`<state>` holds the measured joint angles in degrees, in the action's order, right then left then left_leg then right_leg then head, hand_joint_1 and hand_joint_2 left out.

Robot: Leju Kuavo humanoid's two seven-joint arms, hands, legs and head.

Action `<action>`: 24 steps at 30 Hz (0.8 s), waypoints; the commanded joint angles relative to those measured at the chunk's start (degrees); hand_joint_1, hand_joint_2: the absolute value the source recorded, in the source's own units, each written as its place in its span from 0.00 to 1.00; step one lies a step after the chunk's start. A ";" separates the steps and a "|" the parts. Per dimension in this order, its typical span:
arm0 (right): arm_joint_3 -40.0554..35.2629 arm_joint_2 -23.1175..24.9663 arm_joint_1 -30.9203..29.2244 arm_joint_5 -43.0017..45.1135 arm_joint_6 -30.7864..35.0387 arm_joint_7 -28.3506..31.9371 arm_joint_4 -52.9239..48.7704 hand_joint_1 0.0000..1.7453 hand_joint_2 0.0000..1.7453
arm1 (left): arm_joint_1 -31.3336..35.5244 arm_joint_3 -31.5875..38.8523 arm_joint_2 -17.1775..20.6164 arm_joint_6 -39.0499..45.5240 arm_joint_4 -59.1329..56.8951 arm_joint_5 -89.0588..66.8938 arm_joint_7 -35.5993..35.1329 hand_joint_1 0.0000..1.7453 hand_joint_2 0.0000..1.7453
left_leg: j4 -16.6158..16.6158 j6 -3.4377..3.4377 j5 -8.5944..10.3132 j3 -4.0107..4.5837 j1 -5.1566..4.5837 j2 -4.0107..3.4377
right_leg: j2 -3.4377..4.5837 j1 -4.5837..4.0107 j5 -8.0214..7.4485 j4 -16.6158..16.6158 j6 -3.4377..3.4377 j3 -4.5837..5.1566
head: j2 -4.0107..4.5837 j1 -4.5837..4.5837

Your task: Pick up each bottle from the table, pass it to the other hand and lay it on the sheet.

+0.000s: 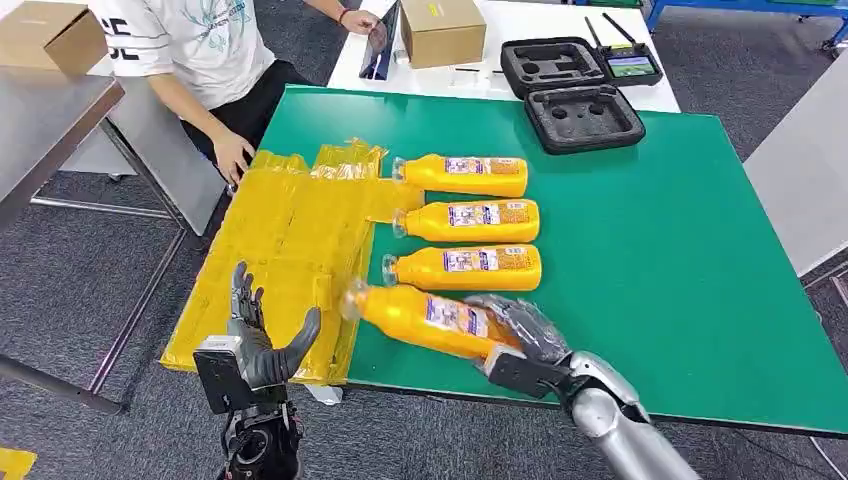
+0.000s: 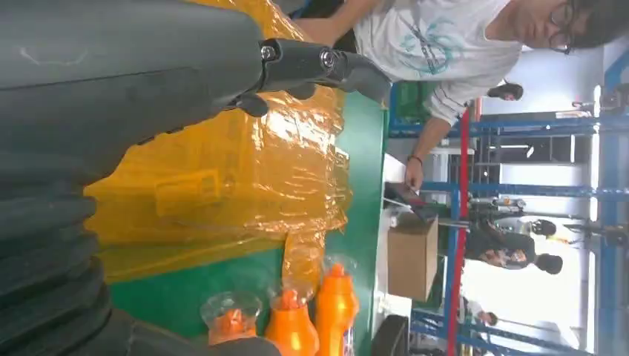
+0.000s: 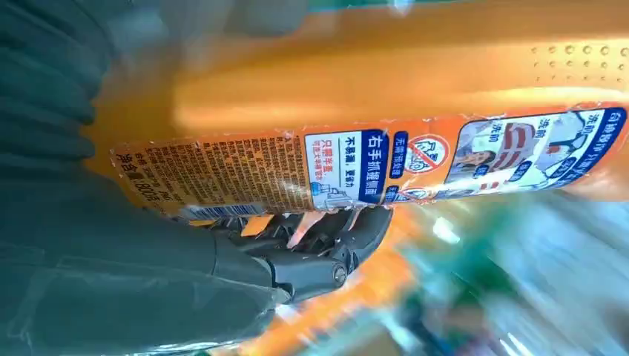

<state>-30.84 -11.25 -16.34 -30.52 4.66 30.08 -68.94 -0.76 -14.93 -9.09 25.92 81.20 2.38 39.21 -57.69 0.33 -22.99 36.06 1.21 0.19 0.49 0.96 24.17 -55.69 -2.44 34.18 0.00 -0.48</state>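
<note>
My right hand [image 1: 520, 330] has its fingers [image 3: 348, 237] wrapped round the lower body of an orange bottle [image 1: 425, 318], which is tilted with its clear cap toward the yellow sheet [image 1: 290, 250] and appears lifted off the green table [image 1: 650, 250]. In my right wrist view the bottle's label lies right against my fingers. My left hand [image 1: 262, 340] is held upright at the near edge of the sheet, fingers spread and holding nothing.

Just beyond the bottle I hold, three more orange bottles [image 1: 465, 222] lie on their sides in a row on the table, caps toward the sheet, the nearest close beside mine. The sheet is crinkled and covers the left part of the table. A person's hand [image 1: 232, 155] rests at its far corner. At the far edge of the table sits an open black foam case [image 1: 580, 115], its hollows bare. Beyond, on a white table, stands a cardboard box [image 1: 442, 30], closed.
</note>
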 commanded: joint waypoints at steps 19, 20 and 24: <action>9.04 13.93 5.96 14.53 3.08 8.44 -0.55 1.00 1.00 | -0.82 -5.07 3.15 -21.27 4.97 11.02 -5.01 0.00 1.00 | 0.08 0.03 -0.16 -0.37 -0.03 -0.04 | -0.02 -0.01 0.17 0.06 0.16 -0.36 | 0.00 0.02; 8.96 14.55 5.77 15.03 2.36 8.65 0.98 1.00 1.00 | -0.30 -5.98 3.54 -24.02 4.64 12.12 -5.72 0.00 1.00 | 0.07 0.03 -0.10 -0.24 -0.03 0.02 | -0.06 0.00 0.13 0.05 0.11 -0.26 | 0.00 0.02; 6.91 18.21 5.23 15.17 -1.37 9.92 7.10 1.00 1.00 | 3.06 -9.52 3.76 -27.20 1.99 10.40 -6.35 0.00 1.00 | 0.09 0.03 -0.10 -0.31 0.01 0.03 | -0.08 -0.04 0.12 0.10 0.12 -0.34 | 0.00 0.04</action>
<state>-23.21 2.03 -9.03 -15.65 7.05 38.82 -72.93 -2.53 -18.47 -8.07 3.29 87.12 13.38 34.16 -57.69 0.32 -22.99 36.09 1.22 0.22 0.47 0.96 24.19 -55.69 -2.42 34.19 0.00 -0.44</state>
